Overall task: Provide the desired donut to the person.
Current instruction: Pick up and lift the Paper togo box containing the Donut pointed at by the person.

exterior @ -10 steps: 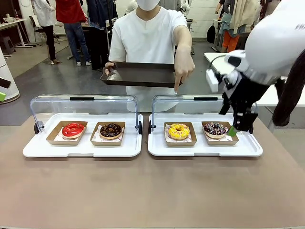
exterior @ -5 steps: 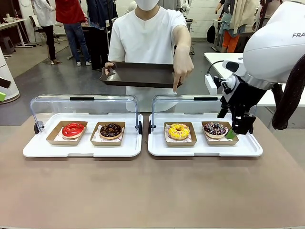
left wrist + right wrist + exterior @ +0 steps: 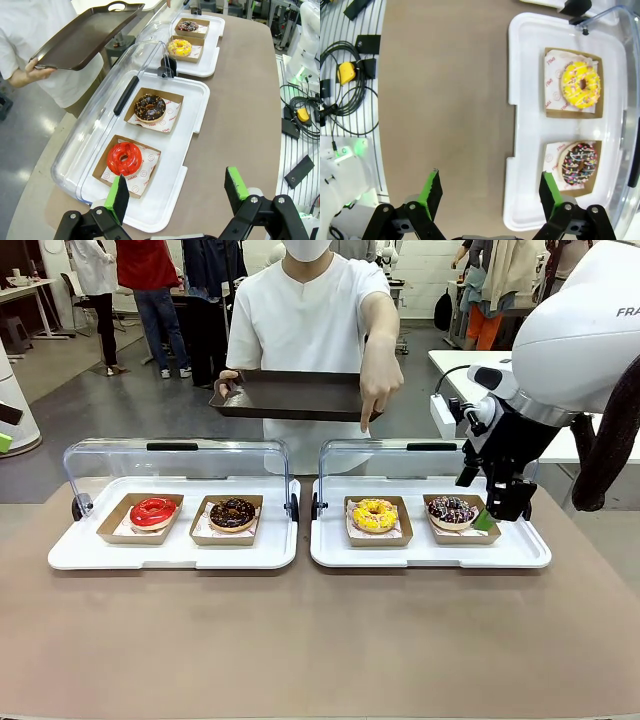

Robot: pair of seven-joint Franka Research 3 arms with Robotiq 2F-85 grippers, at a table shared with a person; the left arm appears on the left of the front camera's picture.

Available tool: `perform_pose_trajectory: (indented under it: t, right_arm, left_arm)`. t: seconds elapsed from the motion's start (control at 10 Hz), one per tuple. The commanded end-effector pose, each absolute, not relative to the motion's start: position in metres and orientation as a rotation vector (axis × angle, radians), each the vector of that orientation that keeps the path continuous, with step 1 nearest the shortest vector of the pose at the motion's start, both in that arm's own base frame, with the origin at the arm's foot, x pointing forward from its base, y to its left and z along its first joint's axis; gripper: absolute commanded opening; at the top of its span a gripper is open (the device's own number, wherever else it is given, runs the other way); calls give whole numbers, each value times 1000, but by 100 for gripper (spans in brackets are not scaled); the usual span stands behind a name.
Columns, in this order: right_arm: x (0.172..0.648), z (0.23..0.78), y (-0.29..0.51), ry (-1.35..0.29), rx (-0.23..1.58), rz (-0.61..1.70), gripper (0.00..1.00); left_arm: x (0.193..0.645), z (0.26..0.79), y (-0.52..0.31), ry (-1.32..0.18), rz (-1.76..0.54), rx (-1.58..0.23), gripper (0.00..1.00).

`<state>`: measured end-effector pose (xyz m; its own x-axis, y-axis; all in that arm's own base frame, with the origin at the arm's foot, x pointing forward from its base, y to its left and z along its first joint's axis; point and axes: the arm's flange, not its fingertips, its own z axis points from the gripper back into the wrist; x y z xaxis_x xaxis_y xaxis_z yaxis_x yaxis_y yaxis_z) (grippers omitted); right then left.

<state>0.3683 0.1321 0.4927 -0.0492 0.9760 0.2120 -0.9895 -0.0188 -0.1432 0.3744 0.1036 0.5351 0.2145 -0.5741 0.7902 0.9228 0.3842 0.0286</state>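
Across the table, the person (image 3: 310, 310) holds a brown tray (image 3: 290, 395) in one hand. The other hand (image 3: 378, 375) points a finger down at the yellow donut (image 3: 374, 513) (image 3: 580, 85). Beside it in the right white tray (image 3: 430, 555) lies a chocolate donut with sprinkles (image 3: 452, 510) (image 3: 579, 163). My right gripper (image 3: 495, 515) (image 3: 490, 189) hangs open and holds nothing, just right of the sprinkled donut. My left gripper (image 3: 177, 187) is open high up and off to the side, away from the left tray.
The left white tray (image 3: 170, 555) holds the red donut (image 3: 153, 511) and a dark chocolate donut (image 3: 233, 512) (image 3: 150, 107) in cardboard boats. Both trays have clear lids (image 3: 175, 465) tilted open at the far side. Cables and black parts (image 3: 345, 70) lie beside the table.
My right arm moved slightly down over the right tray, then held still. The person's hand keeps pointing at the yellow donut.
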Motion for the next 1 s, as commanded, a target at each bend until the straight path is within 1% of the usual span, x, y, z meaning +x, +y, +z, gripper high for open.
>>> perform_pose_trajectory:
  t: [0.0,0.2,0.3,0.5,0.7,0.9]
  right_arm:
    - [379,480,148,-210,58,1580,100]
    - [406,456,180,-129,34,1506,100]
    - [420,445,193,-115,37,1457,100]
    - [445,419,215,-111,53,1434,100]
    - [465,405,224,-151,131,1479,100]
    - [468,402,226,-143,113,1471,100]
  left_arm:
    - [374,535,105,-827,-1104,-518,100]
    - [374,535,105,-827,-1104,-518,100]
    - [374,535,105,-827,-1104,-518,100]
    - [374,535,105,-827,-1104,-518,100]
    - [374,535,105,-827,-1104,-518,100]
    - [374,535,105,-827,-1104,-518,100]
